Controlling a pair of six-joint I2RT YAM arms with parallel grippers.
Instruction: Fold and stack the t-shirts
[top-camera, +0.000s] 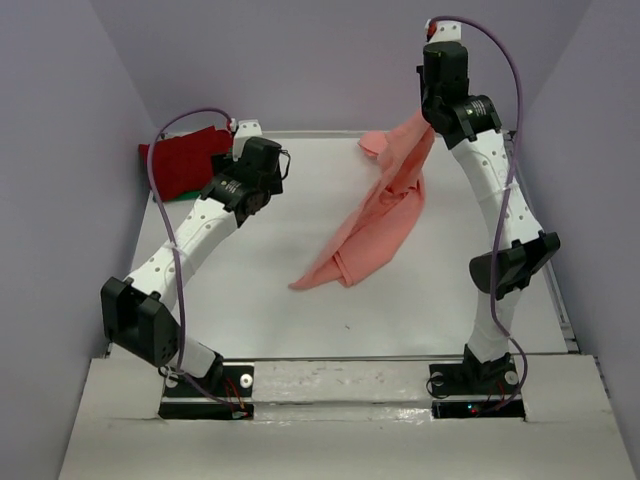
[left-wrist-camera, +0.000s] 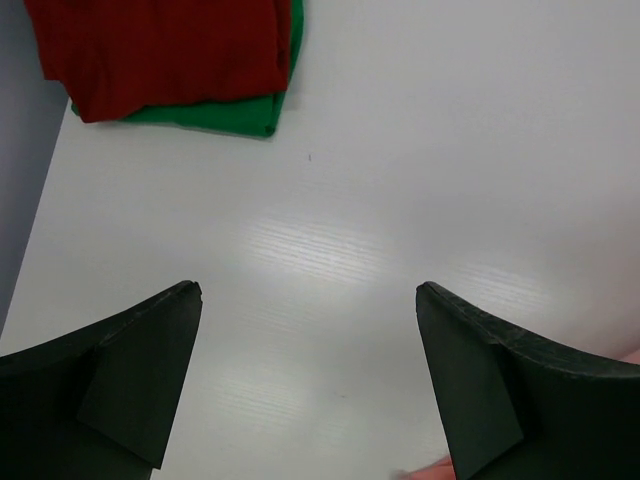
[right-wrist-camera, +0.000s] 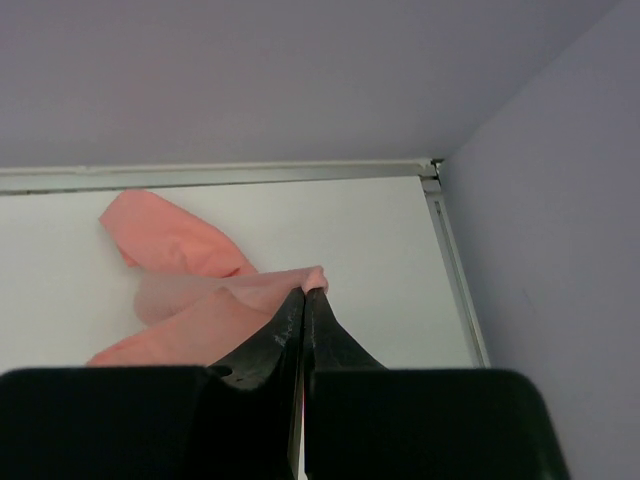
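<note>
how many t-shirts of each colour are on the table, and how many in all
salmon-pink t-shirt: 1
dark red t-shirt: 1
green t-shirt: 1
total: 3

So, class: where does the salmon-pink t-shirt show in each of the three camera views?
Top external: salmon-pink t-shirt centre-right, far end raised, near end trailing on the white table.
Left wrist: only a pink sliver at the bottom edge.
Right wrist: left of centre, pinched by the right pincer.
Shared landmark: the white table.
</note>
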